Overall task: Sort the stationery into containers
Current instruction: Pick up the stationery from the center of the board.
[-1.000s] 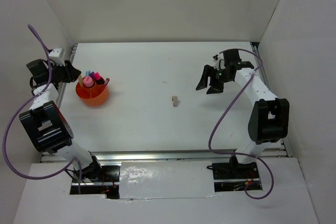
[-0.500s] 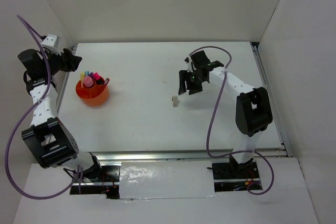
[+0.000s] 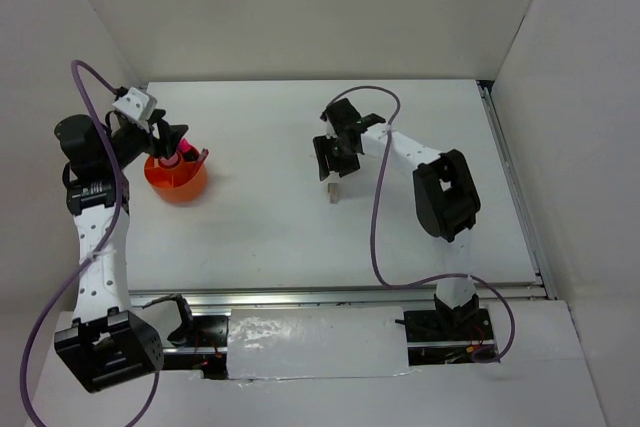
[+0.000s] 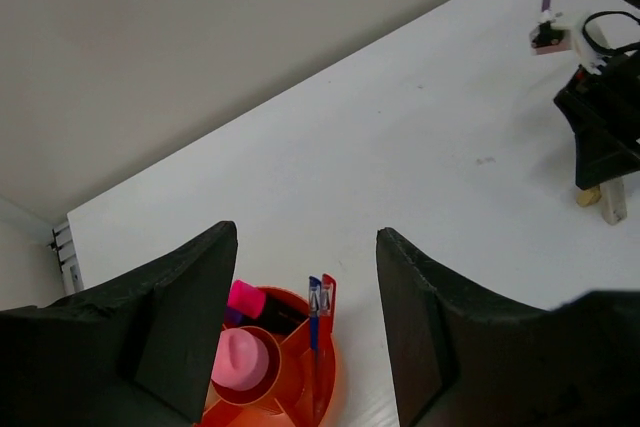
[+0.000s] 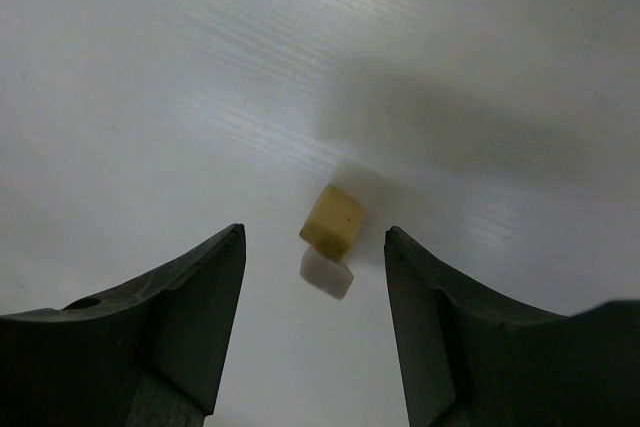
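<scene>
Fingers spread wide, the right gripper [image 3: 333, 169] hangs directly over the tiny beige block [image 5: 332, 222], which lies on the table [image 3: 260, 237] well apart from the orange cup [image 3: 176, 179]. Light and firm-looking, the block likely wants a pinch across its flat sides. The left gripper [image 4: 308, 232] gapes empty above the cup.
</scene>
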Motion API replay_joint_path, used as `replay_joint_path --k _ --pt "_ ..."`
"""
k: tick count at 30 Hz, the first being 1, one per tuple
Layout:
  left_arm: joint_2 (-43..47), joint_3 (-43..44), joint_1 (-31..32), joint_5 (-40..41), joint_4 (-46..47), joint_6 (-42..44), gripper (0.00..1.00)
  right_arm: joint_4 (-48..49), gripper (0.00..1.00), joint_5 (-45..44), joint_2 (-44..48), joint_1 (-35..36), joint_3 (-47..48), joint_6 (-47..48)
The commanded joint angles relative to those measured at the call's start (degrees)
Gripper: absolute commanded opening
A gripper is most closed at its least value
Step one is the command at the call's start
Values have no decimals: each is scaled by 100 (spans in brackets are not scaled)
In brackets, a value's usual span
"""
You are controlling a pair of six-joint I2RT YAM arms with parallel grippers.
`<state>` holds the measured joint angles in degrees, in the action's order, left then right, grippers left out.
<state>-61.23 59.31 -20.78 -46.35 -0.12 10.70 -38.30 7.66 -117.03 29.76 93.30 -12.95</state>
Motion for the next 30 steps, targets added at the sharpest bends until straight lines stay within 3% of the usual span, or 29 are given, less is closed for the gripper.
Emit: replay_joint_path --k 1,6,12,17,18,22,26,30 --pt "243 -60 161 46 -136 380 70 -168 64 -283 -249 56 426 3" --pt "322 -112 302 100 -85 363 70 -230 63 -371 -425 100 374 12" --pt "270 -104 399 152 -49 328 70 -300 54 -248 -522 144 312 29" --pt "261 -77 460 205 -49 310 70 -406 39 -125 -645 197 225 47" --pt "261 -77 469 205 -50 310 70 -380 29 -98 -637 197 198 47" --pt "313 -121 469 196 -93 336 70 -432 6 -2 -540 197 198 56" --pt "349 -165 504 -189 -338 441 70 -415 0 366 -180 188 180 73" --pt "375 -279 881 -542 -927 678 70 -336 0 1025 259 144 162 38"
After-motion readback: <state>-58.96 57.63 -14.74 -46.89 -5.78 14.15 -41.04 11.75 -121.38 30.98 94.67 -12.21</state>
